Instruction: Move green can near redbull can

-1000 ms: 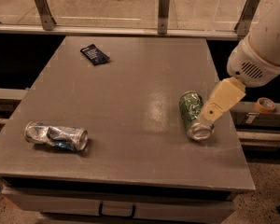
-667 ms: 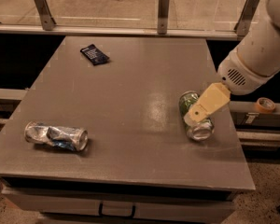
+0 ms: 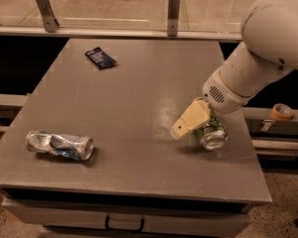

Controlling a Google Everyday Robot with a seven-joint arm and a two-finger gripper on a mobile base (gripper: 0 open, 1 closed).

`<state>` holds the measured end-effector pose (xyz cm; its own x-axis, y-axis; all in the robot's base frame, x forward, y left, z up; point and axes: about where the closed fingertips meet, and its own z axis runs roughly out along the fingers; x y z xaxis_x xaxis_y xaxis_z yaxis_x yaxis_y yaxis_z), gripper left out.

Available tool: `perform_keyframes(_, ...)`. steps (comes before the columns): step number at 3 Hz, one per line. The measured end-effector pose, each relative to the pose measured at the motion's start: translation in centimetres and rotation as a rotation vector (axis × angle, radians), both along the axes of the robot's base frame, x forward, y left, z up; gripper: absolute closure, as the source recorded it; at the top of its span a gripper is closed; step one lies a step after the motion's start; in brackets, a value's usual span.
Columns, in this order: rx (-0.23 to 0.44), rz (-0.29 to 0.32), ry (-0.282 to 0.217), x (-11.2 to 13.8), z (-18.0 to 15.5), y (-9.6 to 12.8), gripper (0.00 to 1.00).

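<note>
**Now at the green can, right side of counter**

Counted: one green can (image 3: 212,134), one redbull can (image 3: 59,145), one dark blue packet (image 3: 100,58), one tape roll (image 3: 281,111), one arm (image 3: 258,58), one gripper (image 3: 189,123).

Green can on its side near right edge of counter (image 3: 139,93), silver end toward camera, green-and-white body mostly hidden behind gripper. Redbull can on its side near front-left corner, dented, silver and blue, well apart from green can, most of counter between them. Packet flat on far left part of counter, well apart from both cans. Tape roll off counter, on a ledge to the right.

White arm in from upper right, bent down toward counter, thick rounded joint on top, vented wrist just above green can. Cream gripper angled down and left, over green can's left side; not clamped on it.

Print on cans and packet too small to read.
</note>
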<state>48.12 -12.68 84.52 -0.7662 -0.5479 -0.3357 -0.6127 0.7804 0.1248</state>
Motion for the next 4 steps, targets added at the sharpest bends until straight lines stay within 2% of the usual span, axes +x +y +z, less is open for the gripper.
perform_keyframes(1,0.011,-0.010,-0.011,0.4,-0.5,1.0,0.42)
perform_keyframes(2,-0.005,0.041,-0.060,1.1,0.2,2.1,0.64)
perform_keyframes(3,-0.034,0.137,-0.167,2.2,3.0,3.6,0.88)
perform_keyframes(4,-0.035,0.140,-0.165,2.1,2.9,3.6,1.00)
